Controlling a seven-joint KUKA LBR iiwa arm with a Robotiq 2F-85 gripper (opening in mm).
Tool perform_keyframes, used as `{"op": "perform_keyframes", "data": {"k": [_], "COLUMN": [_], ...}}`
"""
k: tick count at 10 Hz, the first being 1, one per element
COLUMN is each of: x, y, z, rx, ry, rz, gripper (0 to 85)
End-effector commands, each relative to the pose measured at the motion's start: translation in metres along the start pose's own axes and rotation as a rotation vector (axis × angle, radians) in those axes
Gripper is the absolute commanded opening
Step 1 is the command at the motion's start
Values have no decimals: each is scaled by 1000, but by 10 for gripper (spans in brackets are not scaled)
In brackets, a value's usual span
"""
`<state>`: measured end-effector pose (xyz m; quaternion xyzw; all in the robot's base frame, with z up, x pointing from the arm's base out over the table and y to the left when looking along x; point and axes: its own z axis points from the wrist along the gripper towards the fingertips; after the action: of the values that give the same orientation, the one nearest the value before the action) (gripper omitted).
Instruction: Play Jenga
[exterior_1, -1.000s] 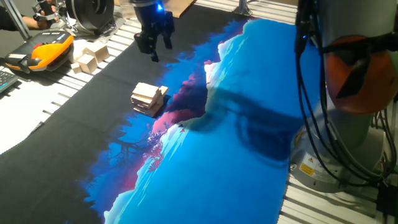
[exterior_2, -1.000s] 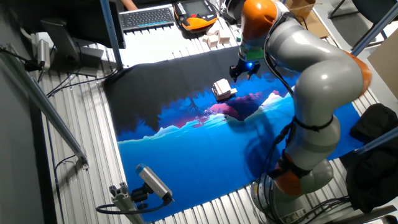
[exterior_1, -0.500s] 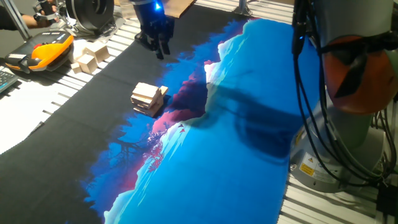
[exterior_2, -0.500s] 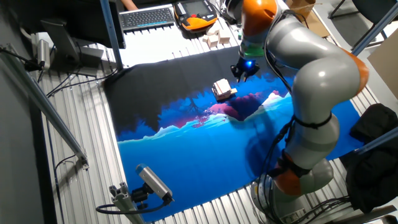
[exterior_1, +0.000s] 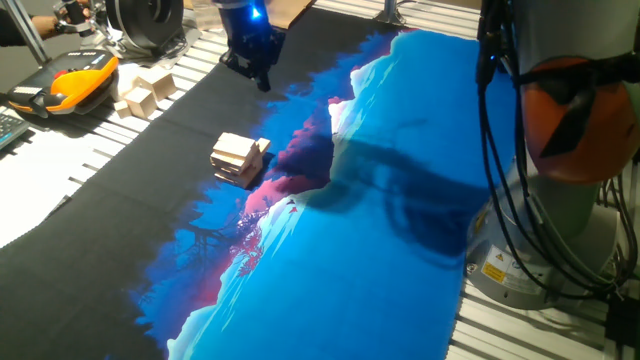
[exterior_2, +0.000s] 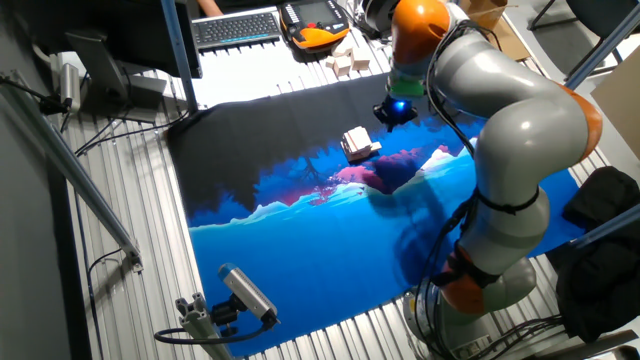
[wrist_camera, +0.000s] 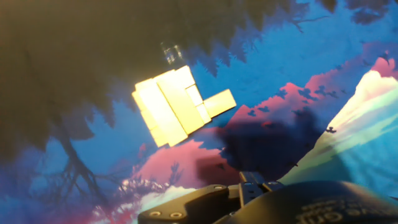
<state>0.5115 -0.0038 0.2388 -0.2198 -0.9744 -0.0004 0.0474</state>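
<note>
The gripper (exterior_1: 258, 72) hangs at upper left above the mat (exterior_1: 380, 230), fingers seemingly pressed together, empty; block stack (exterior_1: 238, 158) sits centre-left

Both fixed views are evenly lit from above and fairly sharp. The arm's broad soft shadow (exterior_1: 420, 200) darkens the blue mat (exterior_1: 380, 290). In the hand view the Jenga stack (wrist_camera: 171, 106) is overexposed to glowing yellow-white, edges softly blurred, and the mat's far dark part looks murky.
</note>
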Motion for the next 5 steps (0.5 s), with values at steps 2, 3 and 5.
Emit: {"op": "perform_keyframes", "data": {"k": [2, 3, 5], "x": [-1, -2, -2], "y": [-1, -1, -3], "z": [-8, -13, -15], "rx": [-149, -133, -37], "ry": [26, 7, -52], "rz": [355, 403, 451], "gripper": [0, 0, 0]}}
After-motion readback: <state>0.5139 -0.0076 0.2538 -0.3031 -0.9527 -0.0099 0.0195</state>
